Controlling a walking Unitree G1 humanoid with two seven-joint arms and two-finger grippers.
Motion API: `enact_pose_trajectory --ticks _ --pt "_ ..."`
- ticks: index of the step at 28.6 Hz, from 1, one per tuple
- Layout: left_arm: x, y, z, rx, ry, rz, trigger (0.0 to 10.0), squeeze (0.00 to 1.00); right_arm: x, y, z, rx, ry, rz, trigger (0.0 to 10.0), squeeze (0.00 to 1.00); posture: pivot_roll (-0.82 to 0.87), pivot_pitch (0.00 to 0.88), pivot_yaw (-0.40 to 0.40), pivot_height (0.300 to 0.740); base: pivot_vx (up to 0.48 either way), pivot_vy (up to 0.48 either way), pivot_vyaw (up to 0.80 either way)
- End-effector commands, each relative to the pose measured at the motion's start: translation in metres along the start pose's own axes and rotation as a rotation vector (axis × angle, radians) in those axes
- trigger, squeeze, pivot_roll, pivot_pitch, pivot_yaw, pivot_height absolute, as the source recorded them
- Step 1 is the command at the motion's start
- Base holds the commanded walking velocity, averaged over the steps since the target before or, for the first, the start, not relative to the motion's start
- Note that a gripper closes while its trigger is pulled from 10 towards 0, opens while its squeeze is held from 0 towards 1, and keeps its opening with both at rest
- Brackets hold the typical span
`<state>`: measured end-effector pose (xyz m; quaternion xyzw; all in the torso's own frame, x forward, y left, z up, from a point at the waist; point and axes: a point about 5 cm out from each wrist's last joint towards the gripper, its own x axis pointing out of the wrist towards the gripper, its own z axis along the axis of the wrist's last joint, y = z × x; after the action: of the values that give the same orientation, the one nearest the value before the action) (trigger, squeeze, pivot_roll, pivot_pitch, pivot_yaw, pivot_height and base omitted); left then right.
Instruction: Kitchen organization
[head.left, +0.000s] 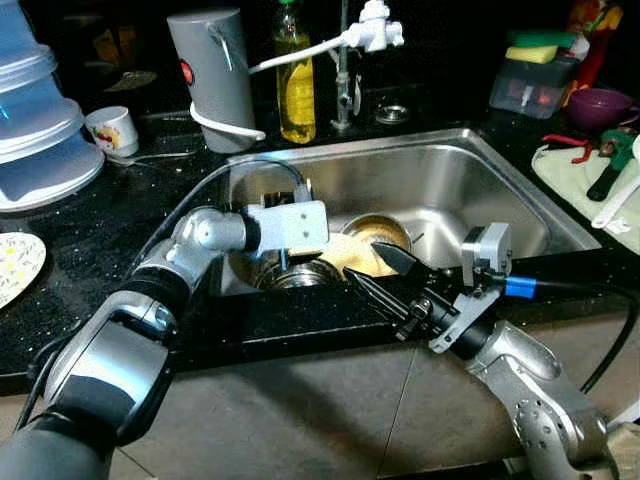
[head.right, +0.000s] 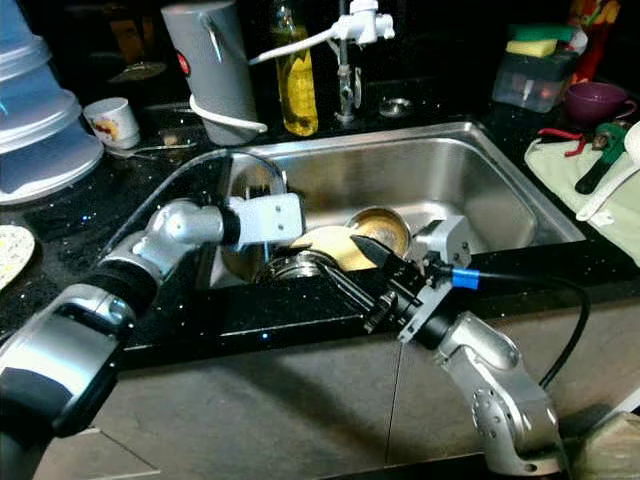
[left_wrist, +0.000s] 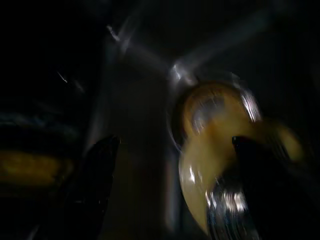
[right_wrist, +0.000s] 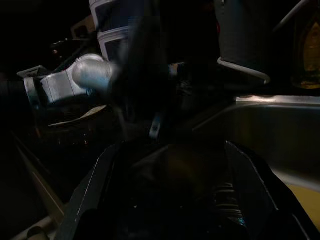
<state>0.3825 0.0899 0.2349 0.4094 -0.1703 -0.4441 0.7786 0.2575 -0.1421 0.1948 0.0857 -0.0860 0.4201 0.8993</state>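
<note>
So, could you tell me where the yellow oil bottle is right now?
The yellow oil bottle stands on the counter behind the sink, between the grey kettle and the tap.

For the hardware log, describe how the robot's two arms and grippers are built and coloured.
Both arms are silver metal with black joint sections. The left arm ends in a pale grey boxy wrist block with a thin black cable looping over it. The right gripper has two long black tapered fingers, a grey square wrist module, a blue collar and a black cable trailing away.

Sink (head.left: 500, 195) set in table (head.left: 90, 290). Dishes (head.left: 350, 250) piled in sink's left half. Kettle (head.left: 212, 80), oil bottle (head.left: 295, 75), tap (head.left: 345, 60) ranged behind sink. Mug (head.left: 112, 130) left of kettle. Stacked containers (head.left: 35, 130) at far left.
</note>
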Motion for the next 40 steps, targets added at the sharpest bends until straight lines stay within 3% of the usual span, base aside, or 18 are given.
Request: enact_pose_trajectory --ticks 1,4,6,10,11,12,14,17,22,27,30,31,35,40 --pt "-0.003 0.005 0.008 -0.041 -0.071 0.047 10.0 0.0 0.004 0.002 0.001 0.014 -0.031 0.006 10.0 0.0 -0.12 0.0 0.072 0.74 0.0 0.0 0.0" --pt "-0.007 0.008 0.016 -0.091 -0.14 0.107 10.0 0.0 0.006 0.001 -0.002 0.025 -0.043 -0.01 10.0 0.0 -0.11 0.0 0.068 0.74 0.0 0.0 0.0" --pt "-0.015 0.007 0.021 -0.171 -0.199 0.201 10.0 0.0 0.008 -0.002 -0.003 0.042 -0.077 -0.05 10.0 0.0 -0.1 0.0 0.063 0.74 0.0 0.0 0.0" --pt "-0.023 0.002 0.025 -0.255 -0.242 0.282 10.0 0.0 0.008 -0.006 -0.002 0.053 -0.102 -0.078 10.0 0.0 -0.08 0.0 0.057 0.74 0.0 0.0 0.0" --pt "-0.026 0.0 0.026 -0.292 -0.257 0.312 10.0 0.0 0.008 -0.007 -0.002 0.054 -0.108 -0.084 10.0 0.0 -0.08 0.0 0.057 0.74 0.0 0.0 0.0" --pt "-0.036 -0.008 0.03 -0.417 -0.303 0.418 10.0 0.0 0.007 -0.008 -0.003 0.082 -0.135 -0.085 10.0 0.0 -0.07 0.0 0.052 0.74 0.0 0.0 0.0" --pt "-0.036 -0.008 0.03 -0.417 -0.303 0.418 10.0 0.0 0.007 -0.008 -0.003 0.082 -0.135 -0.085 10.0 0.0 -0.07 0.0 0.052 0.74 0.0 0.0 0.0" --pt "-0.049 -0.02 0.032 -0.584 -0.34 0.578 10.0 0.0 0.006 -0.005 -0.008 0.119 -0.145 -0.077 10.0 0.0 -0.05 0.0 0.042 0.74 0.0 0.0 0.0" --pt "-0.066 -0.04 0.034 -0.703 -0.31 0.705 10.0 0.0 0.007 -0.002 -0.014 0.148 -0.151 -0.076 10.0 0.0 -0.04 0.0 0.042 0.74 0.0 0.0 0.0" --pt "-0.073 -0.051 0.032 -0.731 -0.282 0.734 10.0 0.0 0.008 -0.002 -0.015 0.156 -0.153 -0.076 10.0 0.0 -0.04 0.0 0.04 0.74 0.0 0.0 0.0" --pt "-0.085 -0.074 0.032 -0.788 -0.191 0.779 10.0 0.0 0.007 -0.005 -0.02 0.166 -0.151 -0.1 10.0 0.0 -0.02 0.0 0.034 0.74 0.0 0.0 0.0" --pt "-0.085 -0.074 0.032 -0.788 -0.191 0.779 10.0 0.0 0.007 -0.005 -0.02 0.166 -0.151 -0.1 10.0 0.0 -0.02 0.0 0.034 0.74 0.0 0.0 0.0" --pt "-0.099 -0.101 0.02 -0.813 -0.039 0.835 10.0 0.0 0.006 -0.008 -0.024 0.173 -0.143 -0.115 10.0 0.0 -0.01 0.0 0.023 0.74 0.0 0.0 0.0" --pt "-0.106 -0.108 0.008 -0.814 0.044 0.884 10.0 0.0 0.008 -0.009 -0.028 0.174 -0.126 -0.112 10.0 0.0 -0.01 0.0 0.018 0.74 0.0 0.0 0.0"
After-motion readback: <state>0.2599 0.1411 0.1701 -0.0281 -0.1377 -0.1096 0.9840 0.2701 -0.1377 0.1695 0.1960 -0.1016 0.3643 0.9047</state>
